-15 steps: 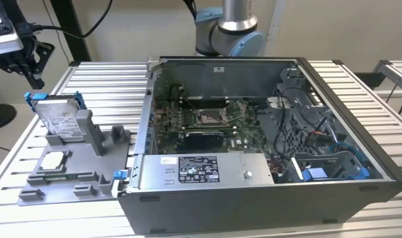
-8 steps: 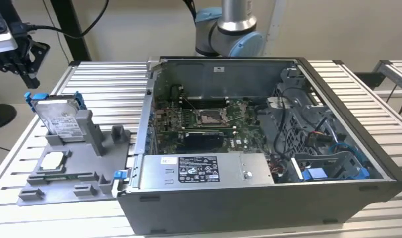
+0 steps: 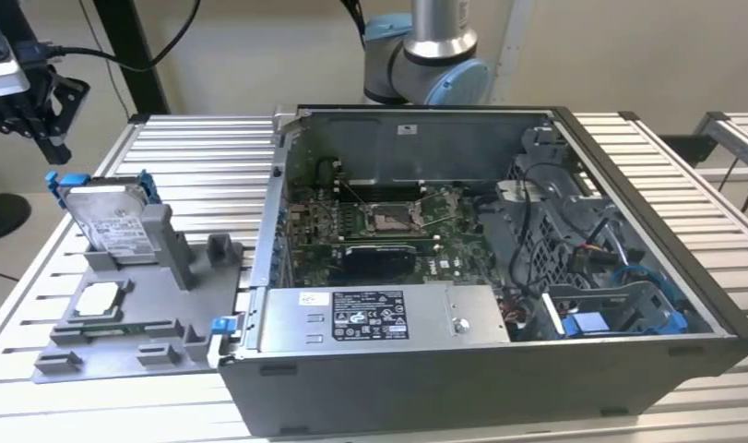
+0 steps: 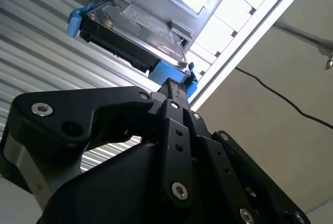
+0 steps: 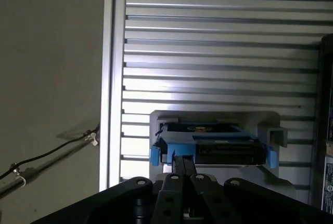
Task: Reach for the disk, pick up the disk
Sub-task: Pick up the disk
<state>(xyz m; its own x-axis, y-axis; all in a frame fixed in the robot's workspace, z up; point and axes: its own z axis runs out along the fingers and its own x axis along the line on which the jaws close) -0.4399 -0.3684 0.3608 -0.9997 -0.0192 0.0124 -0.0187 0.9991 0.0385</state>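
reach partly done, no grasp yet; end effector (image 3: 53, 148) closed, empty, clear of the disk (image 3: 112, 221) at its 11 o'clock in the exterior view. disk sits in grey holder (image 3: 164, 277).

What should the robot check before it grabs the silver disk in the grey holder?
1. Can it see the disk? Ok: it leans in the grey holder.
2. Is the gripper clear of the disk? Ok: it hangs above it and does not touch it.
3. Is the gripper open to grab? Not ok: it is shut in both wrist views.
4. Is the way free? Ok: nothing sits between the gripper and the disk.
5. Is the disk loose in the holder? Cannot tell.
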